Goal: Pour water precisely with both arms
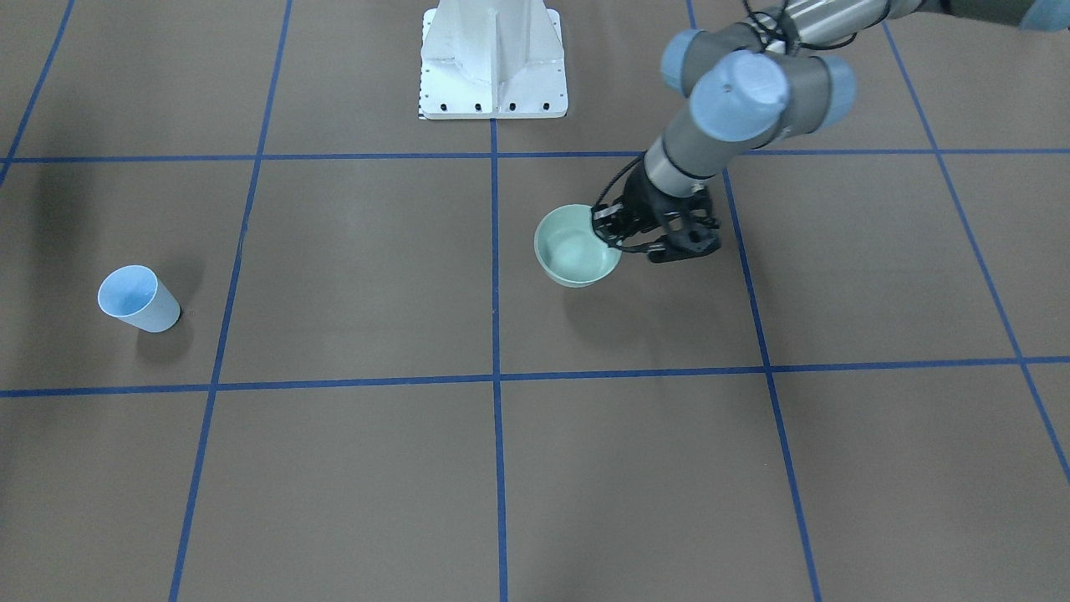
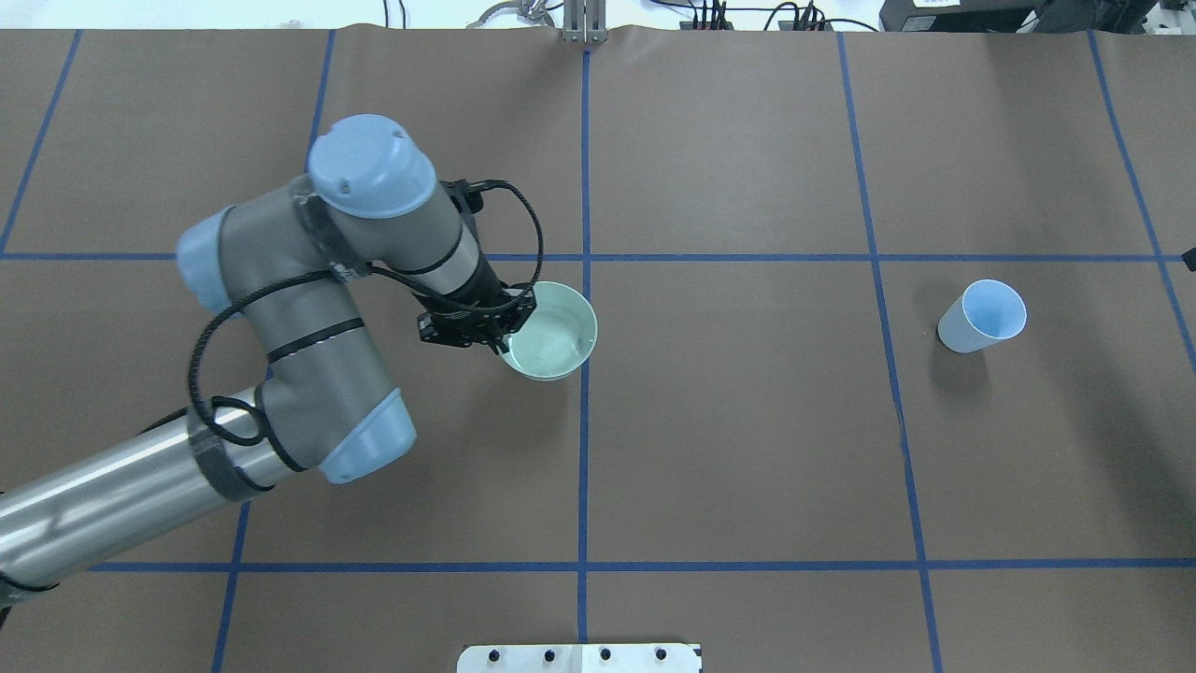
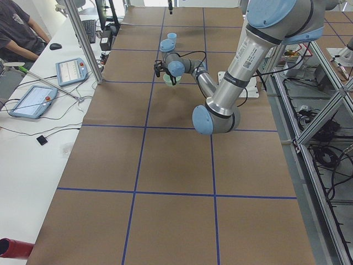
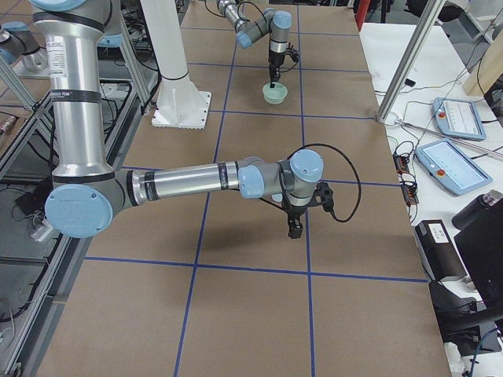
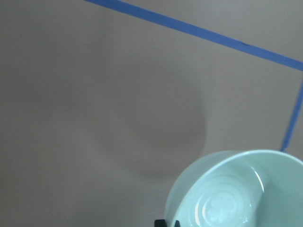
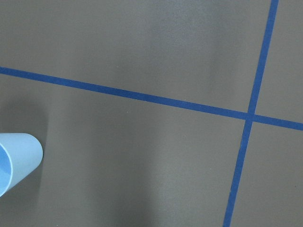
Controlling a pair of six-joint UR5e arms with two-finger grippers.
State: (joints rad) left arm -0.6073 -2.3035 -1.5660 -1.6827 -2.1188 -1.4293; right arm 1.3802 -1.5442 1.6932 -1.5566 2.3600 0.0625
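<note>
Water (image 5: 227,205) glints inside the bowl (image 5: 199,165) only in left-wrist view; left tool (image 1: 613,237) pinches its rim; right tool (image 4: 294,229): open, empty.

- A brown-covered bench (image 2: 747,449) is carrying a grid of blue tape lines (image 2: 584,467).
- A white pedestal base (image 1: 493,58) is standing at the bench's edge.
- A pale green bowl (image 2: 556,336) is showing just beside the middle tape line, and a light-blue cup (image 2: 981,316) is standing mouth-up, well apart from it.
- Two screen pendants (image 3: 70,70) are lying on a white side table (image 3: 33,143), where a person (image 3: 16,33) is sitting.
</note>
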